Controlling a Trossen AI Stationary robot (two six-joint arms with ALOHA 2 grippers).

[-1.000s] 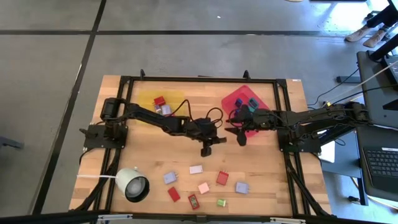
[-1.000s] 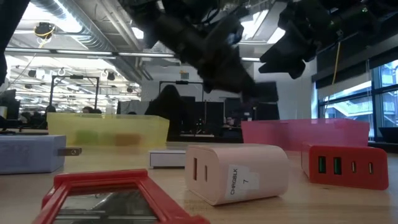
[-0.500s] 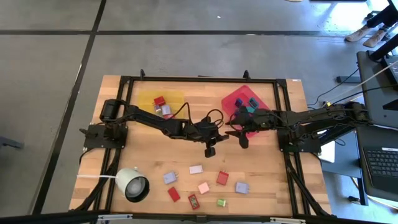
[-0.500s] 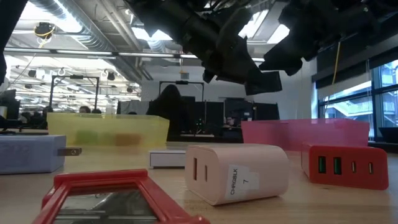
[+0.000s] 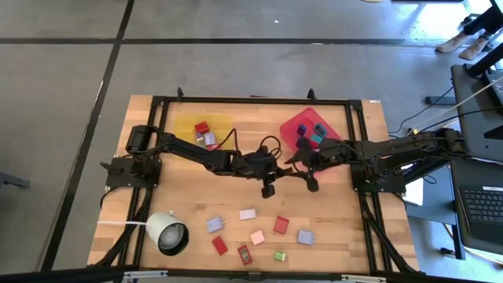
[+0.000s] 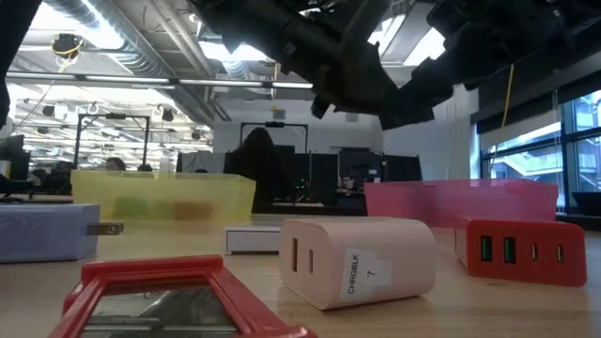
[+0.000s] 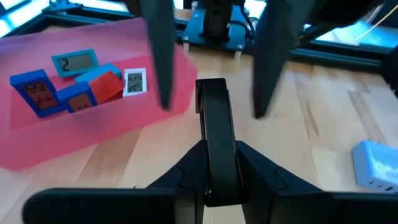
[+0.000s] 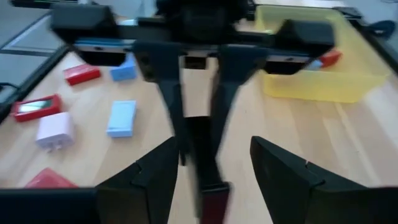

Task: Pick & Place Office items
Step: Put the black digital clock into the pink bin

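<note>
Mid-table, above bare boards: left gripper and right gripper meet tip to tip, near each other but apart.

Left fingers are clamped together on a slim flat black rectangular block, held clear of the light wooden table. Right fingers stand spread, one on each side of the block's far end and not touching it. This looks like a hand-over about to happen.

Other office items:
- several in the translucent red tray
- several in the translucent yellow tray
- a loose scatter along the front edge, including a white flat block and a red block

Risks:
- If the left lets go before the right has closed, the block drops to the boards.
- The overlap is short, so the right may pinch only the tip and the block could swivel or slip.
- An off-centre approach would push a right finger against the block and twist it in the left's grip.
- The wrists are crowded, so any sideways correction could knock finger on finger.

Room: open board lies beneath and in front of the grippers. The red tray's near wall sits just behind the right gripper, so a carry there must lift over the rim. The loose scatter and the white round lamp-like object are well clear
</note>
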